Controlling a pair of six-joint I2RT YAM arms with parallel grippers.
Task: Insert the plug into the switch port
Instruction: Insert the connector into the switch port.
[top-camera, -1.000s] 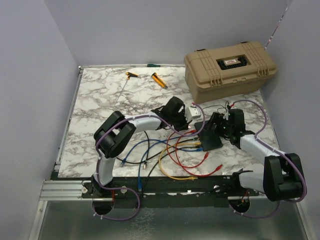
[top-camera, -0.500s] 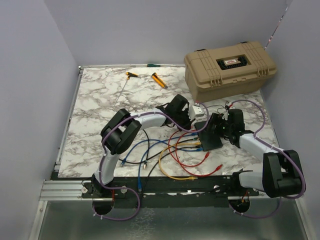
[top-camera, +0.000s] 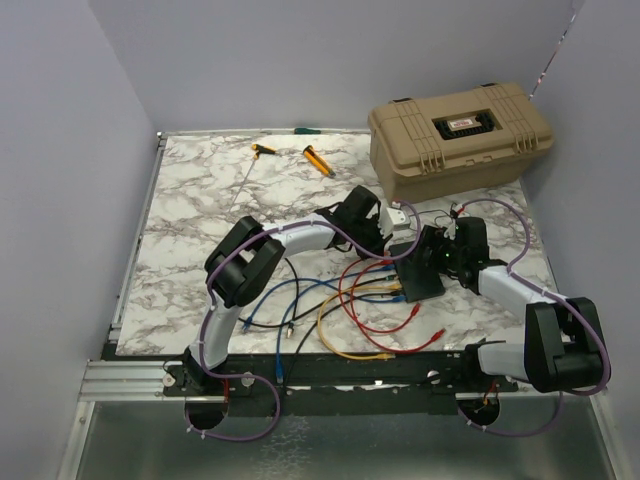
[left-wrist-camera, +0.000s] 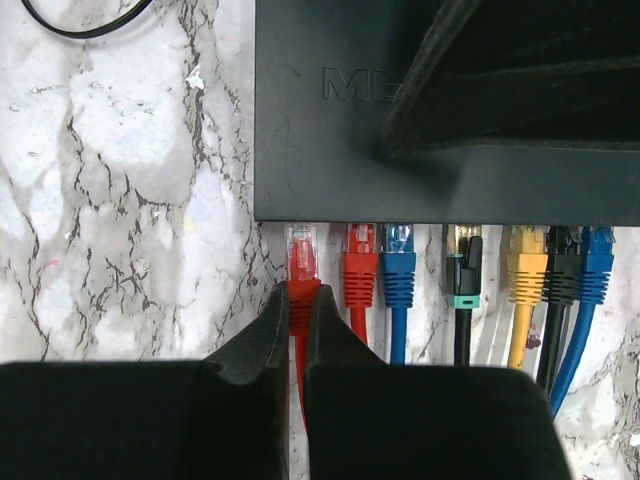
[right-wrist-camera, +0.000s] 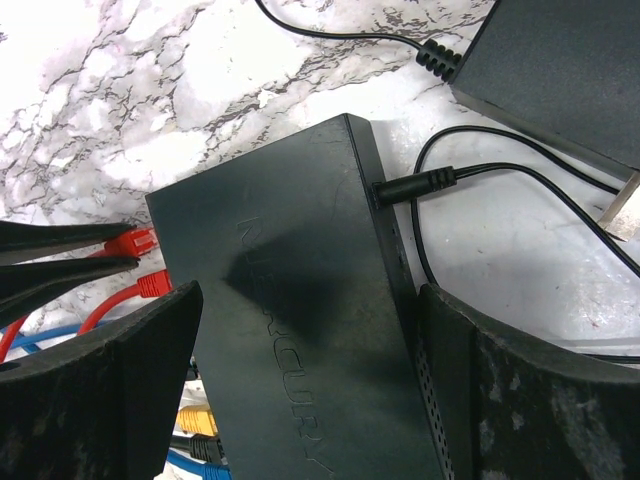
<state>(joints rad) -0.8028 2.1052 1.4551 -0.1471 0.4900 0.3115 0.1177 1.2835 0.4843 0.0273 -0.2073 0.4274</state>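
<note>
Marble table (top-camera: 200, 220): switch (left-wrist-camera: 330, 150) clamped across by right gripper (right-wrist-camera: 310, 390).
Left gripper (left-wrist-camera: 303, 292): pinching red plug (left-wrist-camera: 301, 250), advanced up to switch edge.
Meaning: only seating push remains.

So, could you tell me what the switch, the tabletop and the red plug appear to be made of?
The switch: likely matte dark-grey plastic, moulded lettering, no glare. The tabletop: marble-look, white with grey veins, possibly printed laminate. The red plug: clear plastic tip, ribbed rubbery-looking boot.

White arms (top-camera: 300, 238) (black joints (top-camera: 240, 268)) trailing purple cables (top-camera: 237, 437).
</note>
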